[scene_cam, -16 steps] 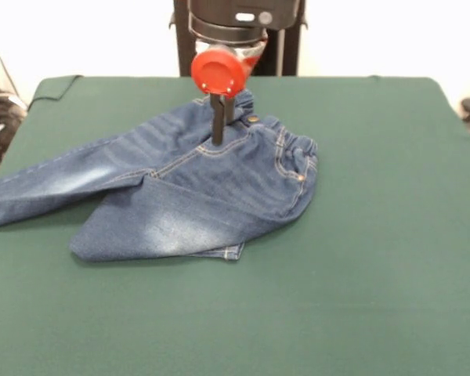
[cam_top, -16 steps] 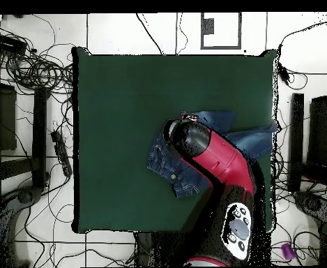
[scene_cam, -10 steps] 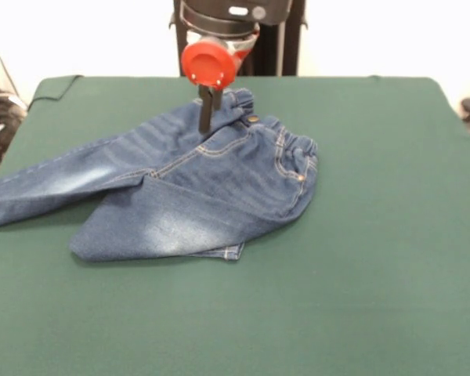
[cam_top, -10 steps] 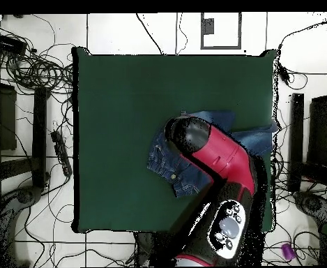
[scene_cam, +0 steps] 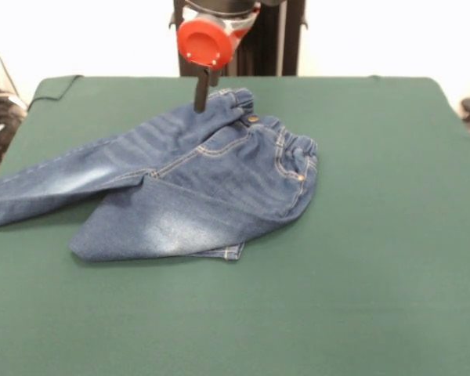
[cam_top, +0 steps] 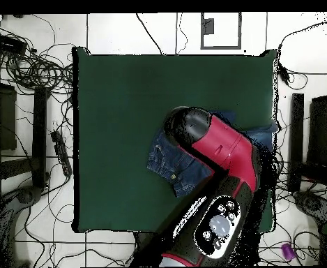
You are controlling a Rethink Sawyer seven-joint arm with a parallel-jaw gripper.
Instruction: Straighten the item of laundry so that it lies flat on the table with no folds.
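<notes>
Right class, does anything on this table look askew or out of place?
Yes. The jeans lie crooked: one leg is folded back under itself, and the longer leg runs off the edge of the table at the front view's left.

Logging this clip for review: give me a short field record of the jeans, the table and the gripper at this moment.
item: jeans, blue denim, on the table
lay: not flat; one leg stretches toward the table's edge at picture left in the front view, the other is folded under near the front
waistband: elastic, bunched, at the far side toward the robot
gripper: gripper well above the jeans; open or shut not visible
overhead view: arm covers much of the jeans
task state: folds remain
</notes>
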